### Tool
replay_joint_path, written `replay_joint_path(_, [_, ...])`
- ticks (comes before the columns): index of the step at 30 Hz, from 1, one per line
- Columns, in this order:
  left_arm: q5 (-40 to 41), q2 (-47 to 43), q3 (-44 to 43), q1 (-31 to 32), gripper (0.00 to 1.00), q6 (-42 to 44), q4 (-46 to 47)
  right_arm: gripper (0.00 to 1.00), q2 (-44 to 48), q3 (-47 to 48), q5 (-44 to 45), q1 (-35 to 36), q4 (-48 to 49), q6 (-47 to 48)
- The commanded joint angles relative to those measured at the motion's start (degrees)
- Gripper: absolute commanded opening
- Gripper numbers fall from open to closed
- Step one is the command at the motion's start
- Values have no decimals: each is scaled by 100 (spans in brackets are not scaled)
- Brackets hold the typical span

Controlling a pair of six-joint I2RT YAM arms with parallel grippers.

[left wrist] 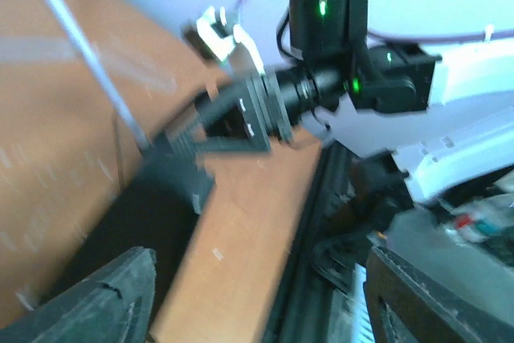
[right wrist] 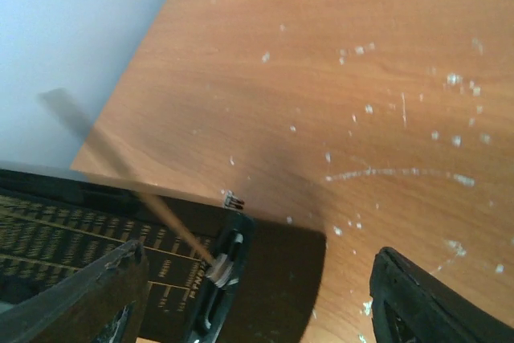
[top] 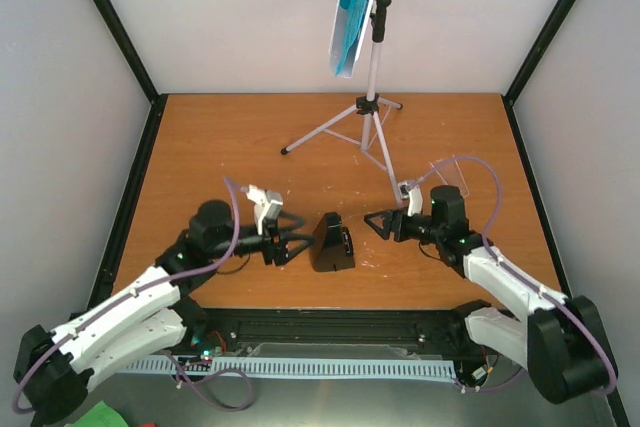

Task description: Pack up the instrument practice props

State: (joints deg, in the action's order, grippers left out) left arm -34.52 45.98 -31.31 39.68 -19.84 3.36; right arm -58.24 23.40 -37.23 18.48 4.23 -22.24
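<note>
Risks, biggest thing first:
- Music stand (top: 372, 117) stands at the far middle of the table (top: 200, 147). It is tall, with cyan sheet-music pages (top: 352, 17) on its tilted tray. One tripod leg reaches down close to my right wrist. If I swing that arm wide, I could clip the leg, tip the stand and spill the pages.
- Metronome (top: 331, 243) sits near the front edge between my left gripper (top: 297, 245) and right gripper (top: 374, 224). Both have their fingers spread wide and hold nothing. If both close in at once, they may collide or shove it over. Its sloped sides could also slip out of a pinch.

Hard to make out:
- The top of the tray and pages is cut off, so I cannot count the pages.
- No box or bag is in view.
- A clear shape beside my right arm can't be identified.
- The left wrist view is blurred.
- In the right wrist view the metronome is cropped and its pendulum is a smeared streak.
</note>
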Motion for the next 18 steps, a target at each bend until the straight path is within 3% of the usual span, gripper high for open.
replay_joint_path(1, [344, -487, 985, 652, 69, -2062, 637, 70, -747, 150, -183, 77, 407, -263])
replay_joint_path(6, [1078, -260, 1365, 1830, 59, -2549, 789, 59, -1702, 618, -316, 203, 470, -305])
replay_joint_path(11, [1234, 878, 1379, 2538, 52, -2670, 1505, 51, -2337, 1008, 26, 492, 439, -196])
replay_joint_path(18, [1601, 2163, 1336, 2837, 49, -2818, 2520, 44, -3078, 1599, 116, 639, 398, -54])
